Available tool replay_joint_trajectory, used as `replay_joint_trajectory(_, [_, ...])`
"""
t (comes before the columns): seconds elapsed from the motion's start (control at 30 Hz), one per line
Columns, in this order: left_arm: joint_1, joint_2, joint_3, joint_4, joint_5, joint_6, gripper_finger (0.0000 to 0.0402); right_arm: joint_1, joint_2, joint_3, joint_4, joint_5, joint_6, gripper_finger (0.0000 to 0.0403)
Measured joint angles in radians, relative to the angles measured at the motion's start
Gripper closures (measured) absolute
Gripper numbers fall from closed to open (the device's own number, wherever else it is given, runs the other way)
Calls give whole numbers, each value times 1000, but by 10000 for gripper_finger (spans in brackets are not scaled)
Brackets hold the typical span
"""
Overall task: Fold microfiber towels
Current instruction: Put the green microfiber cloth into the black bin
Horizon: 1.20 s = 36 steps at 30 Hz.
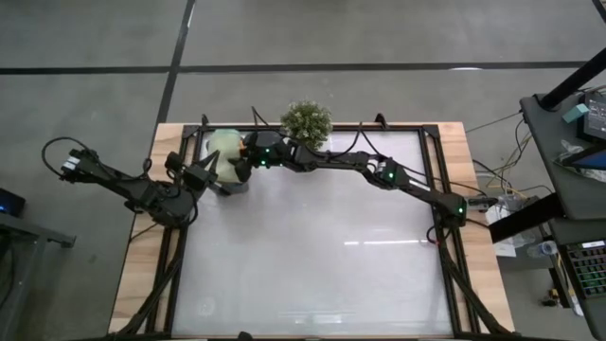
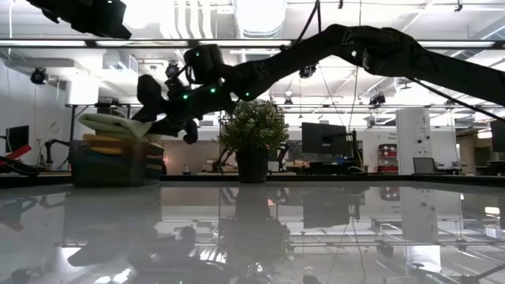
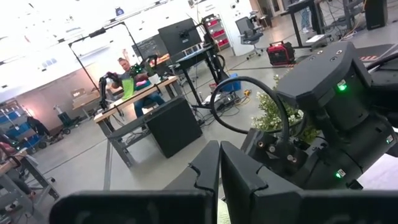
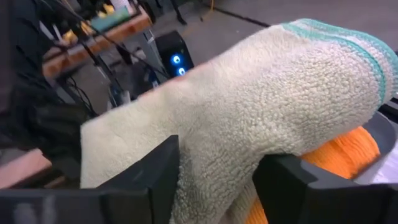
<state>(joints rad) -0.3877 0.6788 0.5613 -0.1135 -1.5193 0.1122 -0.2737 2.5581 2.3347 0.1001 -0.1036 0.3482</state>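
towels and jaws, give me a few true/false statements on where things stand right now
1. The pale green towel lies on top of the stack in the tray. True.
2. The right gripper has its jaws apart around that towel's edge. True.
3. The orange towel is spread flat in the middle of the table. False: it sits under the pale green one, in the stack.
4. The left gripper has its jaws wide open. False: they are shut.
5. The plant stands at the table's far edge, beside the stack. True.
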Motion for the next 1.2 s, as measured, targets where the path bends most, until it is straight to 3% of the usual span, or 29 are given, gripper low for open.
replay_joint_trajectory(0.9, [0, 2, 0, 0, 0, 0, 401, 5, -39, 21, -164, 1, -120, 218])
replay_joint_trajectory(1.1, [0, 2, 0, 0, 0, 0, 401, 8, -39, 21, -162, 1, -100, 218])
replay_joint_trajectory(1.2, [0, 2, 0, 0, 0, 0, 401, 10, -39, 21, -153, 2, -8, 218])
